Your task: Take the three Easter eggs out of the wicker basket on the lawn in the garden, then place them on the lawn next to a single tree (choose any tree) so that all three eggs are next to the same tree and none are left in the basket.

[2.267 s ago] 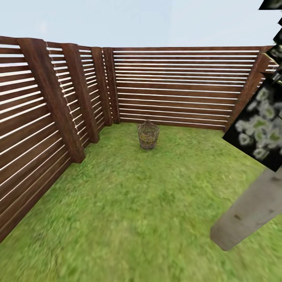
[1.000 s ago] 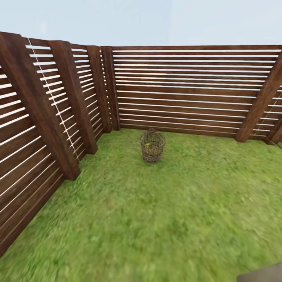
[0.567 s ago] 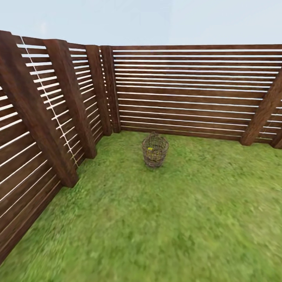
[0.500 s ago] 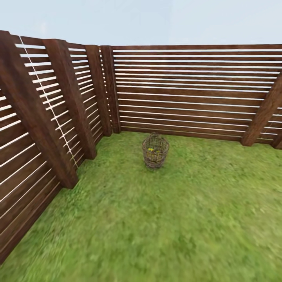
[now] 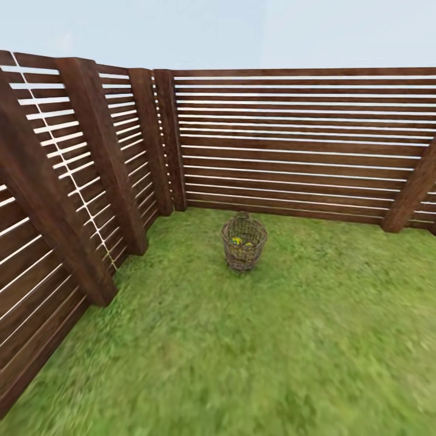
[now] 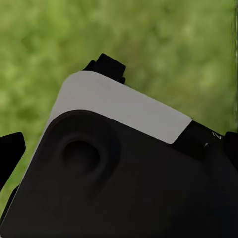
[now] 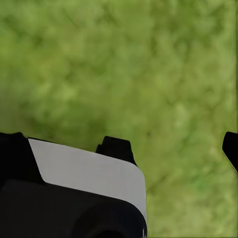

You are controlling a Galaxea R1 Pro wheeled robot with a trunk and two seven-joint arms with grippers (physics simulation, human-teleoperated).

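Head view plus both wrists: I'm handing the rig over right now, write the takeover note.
Left pincer: wrist camera is blocked by the robot's own dark housing over grass; open or shut cannot be told.
Right pincer: same, housing and grass, state unclear.
Wicker basket stands upright on the lawn near the fence corner, some way ahead of the robot.
Easter eggs: yellow shows inside the basket; the count cannot be made out.
Done: nothing removed yet, judging by the eggs inside.
Left: drive up to the basket, lift out all three eggs, lay them beside one tree.

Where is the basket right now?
In the head view, the basket stands on the grass near the middle, a little in front of the fence corner.
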